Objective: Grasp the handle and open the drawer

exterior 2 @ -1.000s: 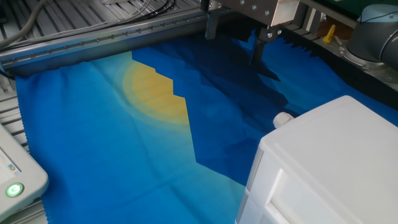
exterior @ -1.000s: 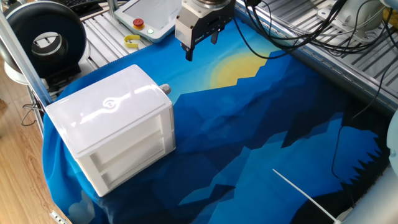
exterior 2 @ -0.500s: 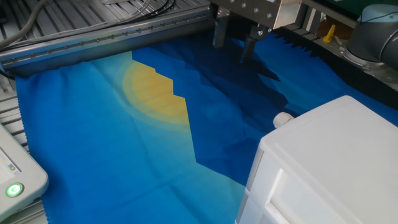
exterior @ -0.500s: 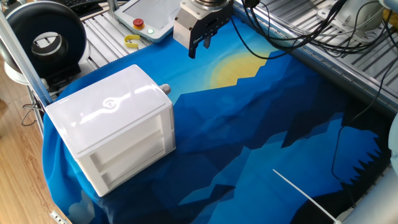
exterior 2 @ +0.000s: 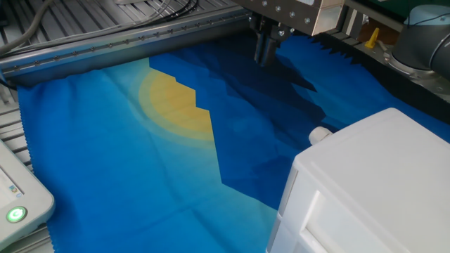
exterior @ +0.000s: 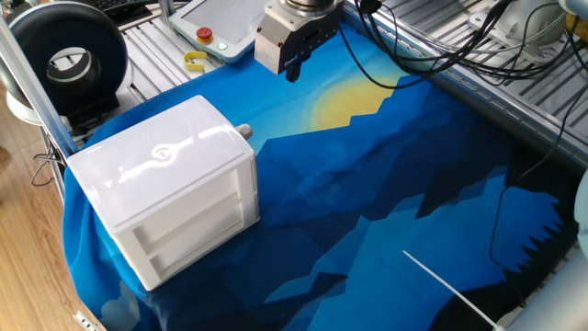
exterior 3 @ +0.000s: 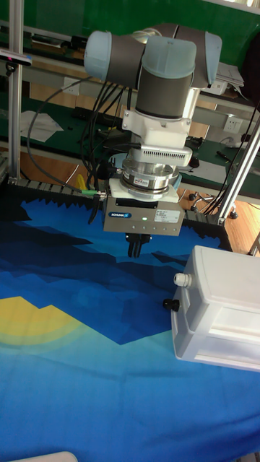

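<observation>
while the end effector (exterior 2: pixel 266 55) hangs pinched together, empty, the drawer (exterior: pixel 197 197) sits flush inside the cabinet (exterior: pixel 156 161).

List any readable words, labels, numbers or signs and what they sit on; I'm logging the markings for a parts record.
Gripper: a small blue brand label on its body, too small to read.
Cabinet: an embossed swirl logo on top, no letters.
Grey pendant: tiny print beside its green light, too blurred to read.
No other text can be read.
</observation>
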`<state>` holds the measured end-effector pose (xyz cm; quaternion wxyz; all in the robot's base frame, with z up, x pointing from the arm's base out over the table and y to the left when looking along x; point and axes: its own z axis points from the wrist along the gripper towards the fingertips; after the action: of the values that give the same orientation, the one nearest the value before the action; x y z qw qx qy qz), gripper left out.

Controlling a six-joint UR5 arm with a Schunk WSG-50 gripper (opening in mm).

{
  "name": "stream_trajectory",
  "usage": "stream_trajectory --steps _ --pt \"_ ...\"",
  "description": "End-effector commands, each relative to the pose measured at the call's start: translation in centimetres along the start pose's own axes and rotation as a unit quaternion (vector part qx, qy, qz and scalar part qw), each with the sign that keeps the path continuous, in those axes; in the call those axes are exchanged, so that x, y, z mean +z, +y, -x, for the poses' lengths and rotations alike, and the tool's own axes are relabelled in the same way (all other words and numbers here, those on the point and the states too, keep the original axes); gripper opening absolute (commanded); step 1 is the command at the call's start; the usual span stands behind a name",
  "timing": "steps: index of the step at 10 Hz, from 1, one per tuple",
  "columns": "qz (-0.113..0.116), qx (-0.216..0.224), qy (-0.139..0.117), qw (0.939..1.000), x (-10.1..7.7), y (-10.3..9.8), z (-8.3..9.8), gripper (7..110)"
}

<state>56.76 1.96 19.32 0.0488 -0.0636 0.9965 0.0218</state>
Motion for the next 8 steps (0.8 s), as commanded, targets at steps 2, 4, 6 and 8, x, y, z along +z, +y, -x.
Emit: stream_trajectory --steps 2,4,6,8 --pt "0.006 0.004 -0.005 1.0 -0.1 0.3 0.3 7" --pt "0.006 -0.003 -0.01 0.9999 -0.1 0.3 0.5 7" --pt "-0.016 -0.04 0.011 0.999 -0.3 -0.8 -0.5 7" --pt "-0.039 -0.09 -0.001 0.9952 -0.8 -1.9 0.2 7"
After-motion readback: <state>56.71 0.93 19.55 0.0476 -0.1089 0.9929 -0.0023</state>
